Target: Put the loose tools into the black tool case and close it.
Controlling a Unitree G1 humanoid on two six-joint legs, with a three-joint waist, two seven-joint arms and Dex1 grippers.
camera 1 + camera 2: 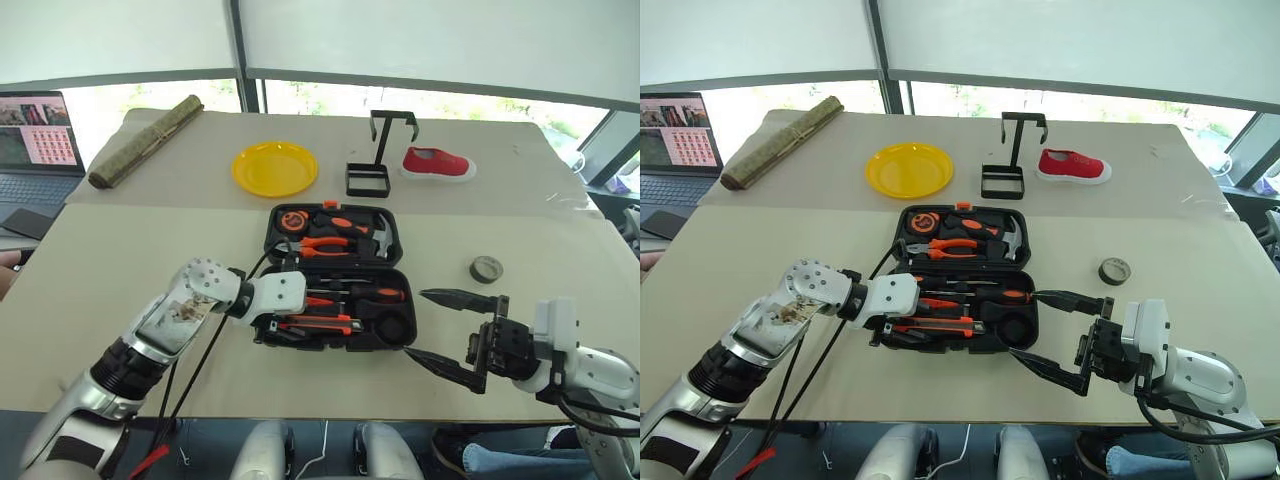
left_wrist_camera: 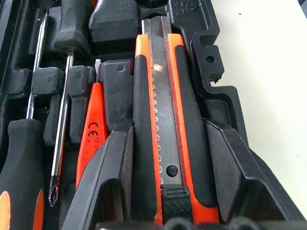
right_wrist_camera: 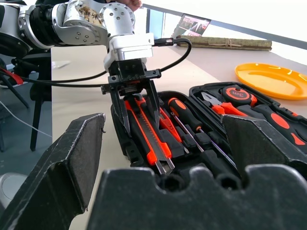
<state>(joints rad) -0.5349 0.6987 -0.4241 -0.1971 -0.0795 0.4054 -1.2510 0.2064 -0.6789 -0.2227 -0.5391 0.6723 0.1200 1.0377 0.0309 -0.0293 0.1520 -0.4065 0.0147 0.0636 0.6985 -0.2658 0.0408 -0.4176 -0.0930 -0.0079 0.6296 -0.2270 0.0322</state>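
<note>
Black case: the black tool case (image 1: pixel 385 240) is lying open near the middle of the table (image 1: pixel 120 260), lid half toward the window, tray half toward the robot.
Orange knife: the orange-and-black utility knife (image 2: pixel 163 134) is sitting in its moulded slot along the near edge of the tray.
Left gripper: the left gripper (image 3: pixel 136 112) is reaching down over the knife, its fingers (image 2: pixel 103 191) straddling the handle; from here I am not managing to tell whether they are pinching it or have let go.
Screwdrivers: two black-and-orange-handled screwdrivers (image 1: pixel 375 293) and the slim orange tester screwdriver (image 2: pixel 91 129) are lying in the tray beside the knife.
Grey roll: the small grey tape roll (image 1: pixel 486 268) is sitting loose on the table to the right of the case, well apart from it.
Right gripper: the right gripper (image 1: pixel 450 330) is hanging spread wide and empty just off the right end of the case.
Progress: most tools are looking stowed; the tape roll is waiting to go in, and the lid is waiting to be shut and latched.
</note>
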